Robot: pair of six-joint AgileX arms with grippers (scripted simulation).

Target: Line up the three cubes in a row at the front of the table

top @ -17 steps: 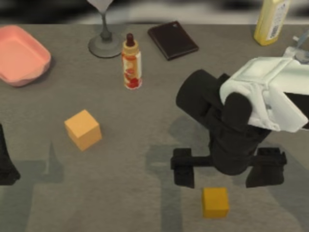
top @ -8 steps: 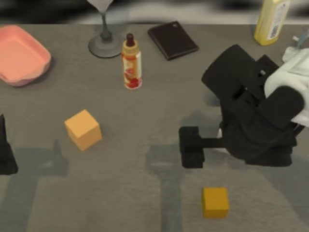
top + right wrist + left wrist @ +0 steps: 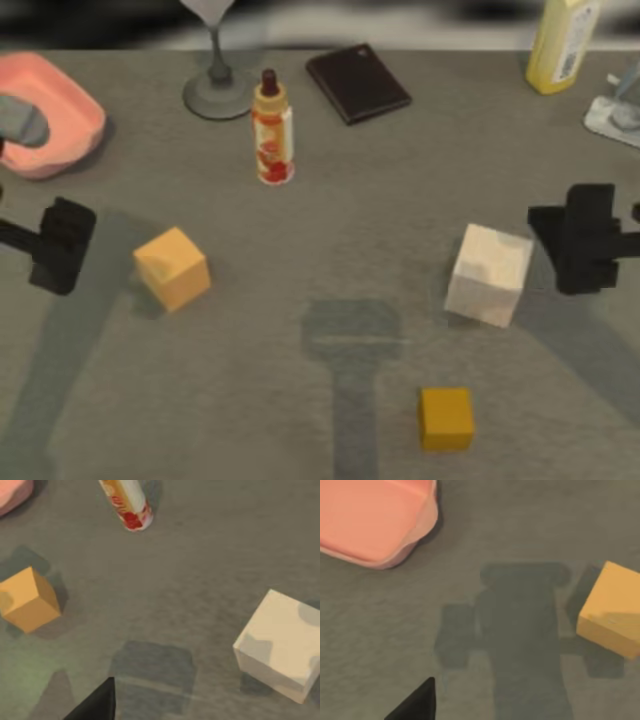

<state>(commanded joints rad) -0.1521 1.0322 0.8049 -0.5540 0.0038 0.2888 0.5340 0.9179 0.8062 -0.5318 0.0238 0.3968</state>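
1. Cubes sit apart on the table (image 3: 330, 250), none held; the left gripper (image 3: 55, 245) hangs over the left side, just beside the light-orange cube (image 3: 172, 267), and whether its fingers are parted cannot be told.
2. At the right edge, the right gripper (image 3: 585, 238) hangs just beside the cream-beige cube (image 3: 488, 274), not touching it; its finger spread likewise cannot be told.
3. Measured from the cream-beige cube: the dark mustard-yellow cube (image 3: 445, 418) lies nearer the front edge and slightly to the left, apart from it; the light-orange cube rests well apart to the left, at about the same depth.
4. Farther back from the cream-beige cube, a red-and-white bottle (image 3: 271, 128) stands on the grey-brown matte tabletop, with a stemmed glass (image 3: 216, 78) and a dark wallet (image 3: 358, 83) behind it.
5. A pink tray (image 3: 70, 120) occupies the back left, behind the left gripper; a yellow bottle (image 3: 562, 42) stands at the back right.
6. Long arm shadows fall across the fabric-like surface toward the front.
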